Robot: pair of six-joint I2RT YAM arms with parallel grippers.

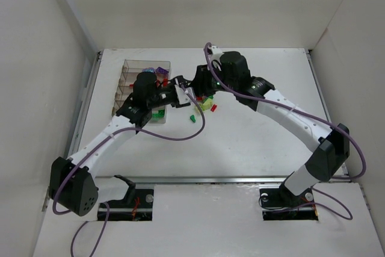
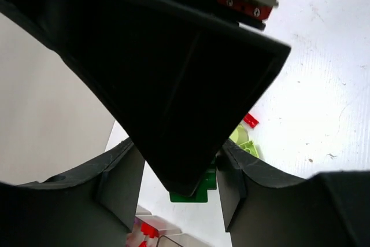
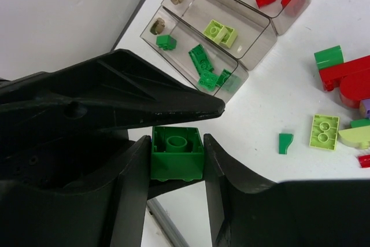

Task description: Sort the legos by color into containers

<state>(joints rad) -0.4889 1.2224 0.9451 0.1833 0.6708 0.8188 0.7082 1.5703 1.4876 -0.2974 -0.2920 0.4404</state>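
The clear rectangular plastic tray (image 1: 127, 63) stands at left; 3 of its compartments hold dark green, lime and red legos (image 3: 202, 62). The left gripper (image 2: 179, 169) flanks the dark green square plastic brick (image 2: 193, 192); contact cannot be determined. The right gripper (image 3: 177, 142) clamps this brick, fingers narrow. Loose legos lie rightward on the white table (image 3: 277, 108).

Tray (image 1: 129, 67) L of loose bricks (image 1: 209, 105).
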